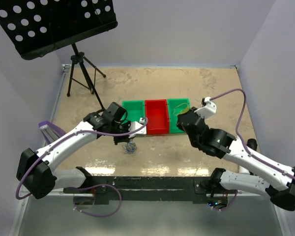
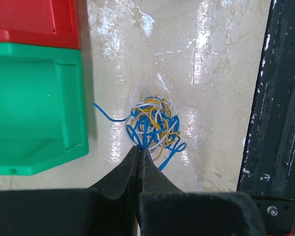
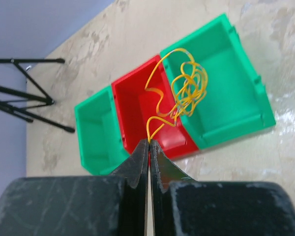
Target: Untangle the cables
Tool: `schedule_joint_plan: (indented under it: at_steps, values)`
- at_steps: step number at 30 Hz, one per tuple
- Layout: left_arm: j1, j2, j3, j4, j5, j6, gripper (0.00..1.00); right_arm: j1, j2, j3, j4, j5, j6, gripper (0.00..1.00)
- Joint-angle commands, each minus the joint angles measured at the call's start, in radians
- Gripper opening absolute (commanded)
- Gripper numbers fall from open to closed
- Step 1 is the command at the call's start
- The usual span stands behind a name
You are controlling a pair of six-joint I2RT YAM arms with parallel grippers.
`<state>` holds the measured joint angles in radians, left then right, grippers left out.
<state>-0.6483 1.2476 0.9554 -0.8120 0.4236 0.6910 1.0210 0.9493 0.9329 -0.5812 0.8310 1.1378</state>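
A tangle of cables [image 2: 152, 123], blue, yellow and white curly strands, lies on the table beside a green bin [image 2: 34, 108]. My left gripper [image 2: 140, 147] is shut, its tips pinching blue strands at the near edge of the tangle. In the top view the tangle [image 1: 131, 147] sits just below the left gripper [image 1: 125, 141]. My right gripper [image 3: 149, 141] is shut on one end of a separate yellow cable [image 3: 187, 91]. That cable's curls hang over the red bin [image 3: 137, 105] and the right green bin [image 3: 226, 88].
Three bins stand in a row mid-table: left green [image 1: 133, 112], red [image 1: 156, 116], right green [image 1: 179, 105]. A music stand on a tripod [image 1: 83, 73] occupies the back left. A black rail [image 2: 280, 123] runs along the near table edge. White walls enclose the table.
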Motion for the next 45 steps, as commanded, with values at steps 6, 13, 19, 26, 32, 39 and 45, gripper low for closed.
schedule_joint_plan:
  at_steps: [6,13,19,26,32,39,45]
  values:
    - [0.002,-0.063,0.028,-0.004,0.063,-0.021,0.0,-0.189,0.141,0.156,0.227,-0.148,-0.299,0.0]
    - [0.003,-0.074,0.049,-0.016,0.081,-0.016,0.0,-0.298,0.221,0.143,0.274,-0.199,-0.338,0.0]
    - [0.001,-0.089,0.074,-0.027,0.098,-0.027,0.0,-0.349,0.279,0.072,0.326,-0.236,-0.348,0.0]
    - [-0.004,-0.096,0.117,-0.026,0.129,-0.057,0.0,-0.374,0.341,-0.016,0.397,-0.297,-0.349,0.34]
    - [-0.004,-0.109,0.115,0.01,0.144,-0.091,0.0,-0.345,0.176,-0.12,0.518,-0.424,-0.415,0.8]
    - [-0.004,-0.126,0.135,0.062,0.153,-0.12,0.0,-0.145,0.049,-0.324,0.739,-0.701,-0.467,0.71]
    - [-0.005,-0.122,0.167,0.039,0.185,-0.116,0.0,-0.03,0.062,-0.427,0.888,-0.724,-0.397,0.59]
